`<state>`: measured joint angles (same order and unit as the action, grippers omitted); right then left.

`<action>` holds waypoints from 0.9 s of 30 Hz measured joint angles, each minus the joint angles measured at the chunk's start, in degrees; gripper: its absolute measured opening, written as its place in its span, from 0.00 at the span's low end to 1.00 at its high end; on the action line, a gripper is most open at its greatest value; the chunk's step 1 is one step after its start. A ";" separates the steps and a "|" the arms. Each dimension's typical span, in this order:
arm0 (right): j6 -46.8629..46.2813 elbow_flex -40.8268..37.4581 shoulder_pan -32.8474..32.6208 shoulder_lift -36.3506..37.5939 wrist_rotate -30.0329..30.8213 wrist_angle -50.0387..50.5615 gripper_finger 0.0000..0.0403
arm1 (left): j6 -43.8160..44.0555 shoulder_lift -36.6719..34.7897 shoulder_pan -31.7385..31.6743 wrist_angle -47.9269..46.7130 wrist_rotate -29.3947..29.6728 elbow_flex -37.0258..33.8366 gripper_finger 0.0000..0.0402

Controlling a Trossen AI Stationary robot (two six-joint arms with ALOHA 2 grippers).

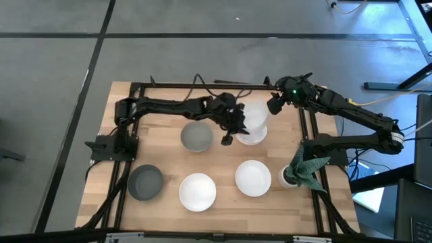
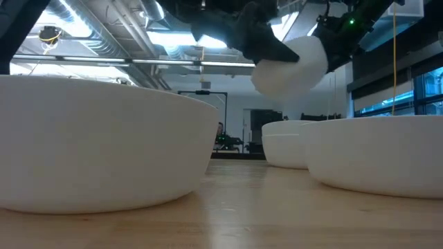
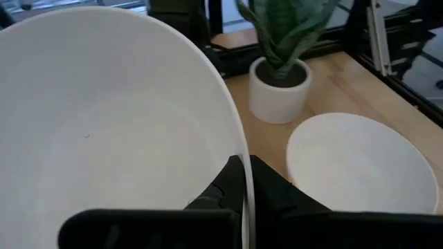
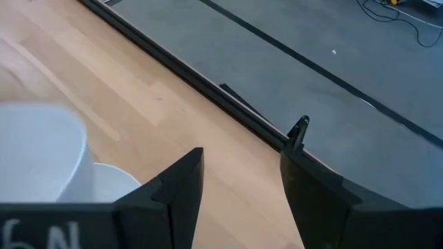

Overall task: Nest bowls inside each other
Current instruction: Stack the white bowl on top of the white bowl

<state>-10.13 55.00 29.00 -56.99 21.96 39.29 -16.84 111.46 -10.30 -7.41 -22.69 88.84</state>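
My left gripper (image 1: 237, 125) is over the middle of the table, shut on a glossy white bowl (image 1: 256, 115). That bowl hangs tilted in the air (image 2: 294, 66), above another white bowl (image 1: 251, 138) that sits on the table. My right gripper (image 1: 275, 102) hovers open just to the right of the held bowl and touches nothing. A light grey bowl (image 1: 197, 137), a dark grey bowl (image 1: 145, 182) and two more white bowls (image 1: 197, 191) (image 1: 253, 177) stand apart on the table. My left gripper holds the white bowl by its rim (image 3: 243, 155). One finger (image 3: 218, 190) is inside the bowl and the other finger (image 3: 277, 194) is outside against the wall. The bowl is lifted clear of the table and tilted, with its opening facing the gripper.
A small white pot with a green plant (image 1: 291, 175) stands near the table's right edge, beside the near-right white bowl. A black frame (image 1: 202, 85) runs along the table's far edge and sides. Bare wood (image 1: 162, 111) lies toward the far left.
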 joint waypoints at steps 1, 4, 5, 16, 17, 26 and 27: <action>0.02 0.00 0.18 0.00 -0.02 0.00 0.48 | 0.02 0.40 0.36 0.18 0.02 0.00 0.00; 0.06 0.00 0.43 0.00 -0.02 0.00 0.48 | 0.06 1.81 1.21 1.58 0.04 0.02 0.00; 0.07 0.00 0.49 0.00 -0.02 0.00 0.48 | 0.13 2.23 1.33 1.50 0.20 0.02 0.00; -0.07 0.00 0.52 0.00 -1.09 0.00 0.48 | 1.77 5.81 -0.01 0.75 3.10 0.00 0.00; -0.07 0.00 0.52 0.00 -1.08 0.00 0.48 | 1.73 5.83 -0.15 0.07 3.28 -0.04 0.00; -0.09 0.00 0.52 0.00 -1.15 0.00 0.48 | 3.08 8.02 -0.13 0.39 3.69 -0.01 0.00; -0.09 0.00 0.52 0.00 -1.16 0.00 0.48 | 3.24 8.20 -0.13 -0.11 3.49 -0.07 0.00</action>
<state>-10.22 55.00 29.52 -56.99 20.80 39.29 -13.60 119.67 -10.44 -7.52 -19.20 88.77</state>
